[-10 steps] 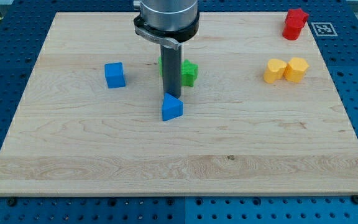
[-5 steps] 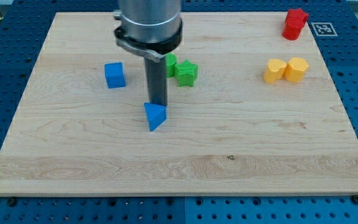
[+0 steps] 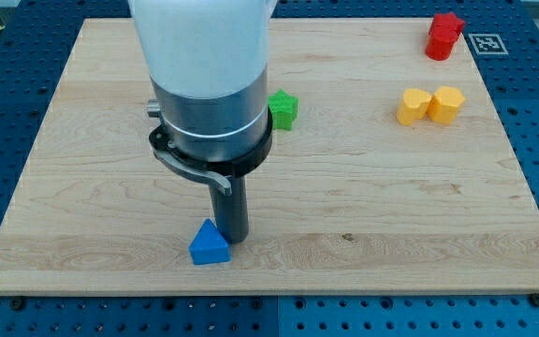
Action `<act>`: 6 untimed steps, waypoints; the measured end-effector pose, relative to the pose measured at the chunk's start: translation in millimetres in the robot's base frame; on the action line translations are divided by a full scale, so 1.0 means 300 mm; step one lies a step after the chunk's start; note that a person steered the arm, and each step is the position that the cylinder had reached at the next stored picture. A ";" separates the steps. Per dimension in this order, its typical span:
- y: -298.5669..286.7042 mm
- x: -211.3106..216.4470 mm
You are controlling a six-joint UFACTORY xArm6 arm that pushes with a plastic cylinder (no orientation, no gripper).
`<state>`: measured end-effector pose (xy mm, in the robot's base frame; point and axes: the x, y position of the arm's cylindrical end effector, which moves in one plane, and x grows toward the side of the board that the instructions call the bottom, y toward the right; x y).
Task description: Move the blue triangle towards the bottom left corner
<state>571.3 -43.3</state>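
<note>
Currently my tip (image 3: 232, 240) rests against the upper right side of the small blue plastic triangle (image 3: 210, 246); as a bare rod it has nothing to open or close. That triangle sits near the light wooden board's (image 3: 419, 234) bottom edge, still right of the bottom left corner. For a clean push, keep contact behind the triangle's centre and drive leftward and slightly down, correcting early if it rotates off the rod.

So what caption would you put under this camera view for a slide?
My tip presses the small blue triangle block from its right, near the wooden board's bottom edge, left of centre.
</note>
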 end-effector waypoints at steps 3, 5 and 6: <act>-0.045 0.060; -0.171 0.060; -0.255 0.060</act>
<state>589.3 -119.7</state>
